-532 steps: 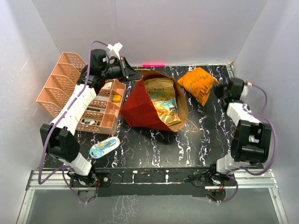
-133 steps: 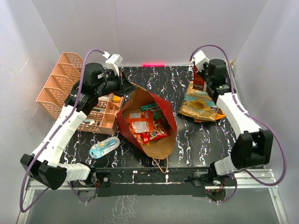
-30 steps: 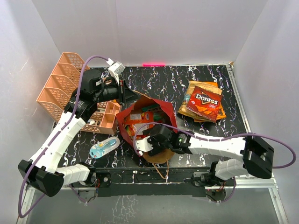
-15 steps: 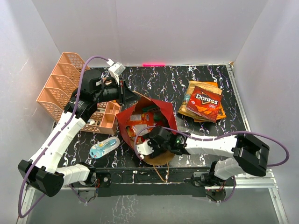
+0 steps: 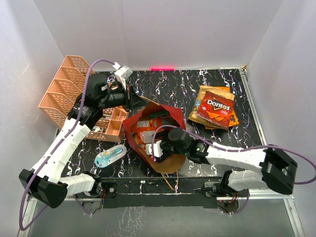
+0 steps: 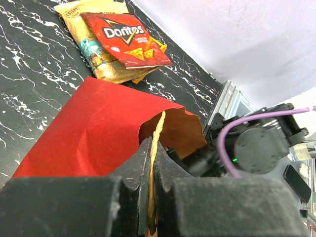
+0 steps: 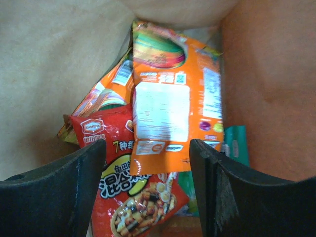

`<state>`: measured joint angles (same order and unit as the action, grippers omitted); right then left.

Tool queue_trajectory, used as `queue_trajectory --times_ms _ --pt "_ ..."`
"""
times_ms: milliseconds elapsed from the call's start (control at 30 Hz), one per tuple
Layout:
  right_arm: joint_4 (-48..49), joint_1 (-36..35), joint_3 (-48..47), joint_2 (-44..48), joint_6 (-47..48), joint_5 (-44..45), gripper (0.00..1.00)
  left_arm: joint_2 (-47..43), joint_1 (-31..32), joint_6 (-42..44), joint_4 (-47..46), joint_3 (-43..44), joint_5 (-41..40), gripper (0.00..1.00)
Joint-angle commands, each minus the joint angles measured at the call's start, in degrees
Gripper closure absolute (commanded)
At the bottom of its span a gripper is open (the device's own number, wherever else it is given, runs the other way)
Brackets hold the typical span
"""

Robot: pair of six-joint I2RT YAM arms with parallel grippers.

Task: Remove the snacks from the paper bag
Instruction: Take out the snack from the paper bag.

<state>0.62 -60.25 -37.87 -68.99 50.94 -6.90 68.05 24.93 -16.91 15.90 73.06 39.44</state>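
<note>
Paper bag: the large paper bag (image 5: 174, 117), red outside and brown kraft inside, sits near the middle of the black, white-veined marble-look table (image 5: 173, 84). Its mouth gapes toward the overhead camera.

Left gripper: the left gripper (image 5: 134, 101) is at the bag's far-left rim. In the left wrist view its two black fingers (image 6: 133, 170) are pressed together on the bag's twisted cord handle, which runs up between them, so the handle is pinched.

Right gripper: the right gripper (image 5: 157, 148) is at the near side of the bag's mouth and points inward. Its wrist view looks into the kraft interior (image 7: 49, 74). The two dark fingers (image 7: 74, 177) stand apart at either side of the picture with nothing gripped between them.

Snacks inside: a glossy orange packet with a white printed panel (image 7: 173, 98) lies uppermost, next to the bag's right-hand wall. A red packet with Chinese lettering and pictured nuts (image 7: 133, 192) is partly tucked under its lower end. The edge of a teal packet (image 7: 237, 148) shows at the right. A second orange packet (image 7: 98, 101) peeks out at the left.

Snacks outside: a red-black Doritos bag (image 5: 216, 107) lies on top of a golden crisp bag (image 5: 200, 109) at the far right of the table, well apart from the paper bag.

Other things: a pink plastic basket organizer (image 5: 64, 89) stands at the far left beside the left arm. A blue-white oblong blister pack (image 5: 109, 156) lies on the table between the organizer and the near edge, left of the bag.
</note>
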Motion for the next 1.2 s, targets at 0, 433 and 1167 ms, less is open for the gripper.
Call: queue_trajectory --times_ms 0,433,1167 --pt "5.98 0.39 -1.83 -6.26 3.20 3.67 0.30 -0.69 -0.14 0.82 0.05 2.12 0.66 1.00" --pt "18.89 2.02 -2.30 -15.98 10.90 11.07 0.34 -0.67 -0.16 0.47 -0.43 1.74 1.23 1.00" --pt "26.39 6.71 -4.58 -19.73 13.15 2.70 0.40 -0.59 0.25 0.27 -0.44 1.78 1.50 1.00"
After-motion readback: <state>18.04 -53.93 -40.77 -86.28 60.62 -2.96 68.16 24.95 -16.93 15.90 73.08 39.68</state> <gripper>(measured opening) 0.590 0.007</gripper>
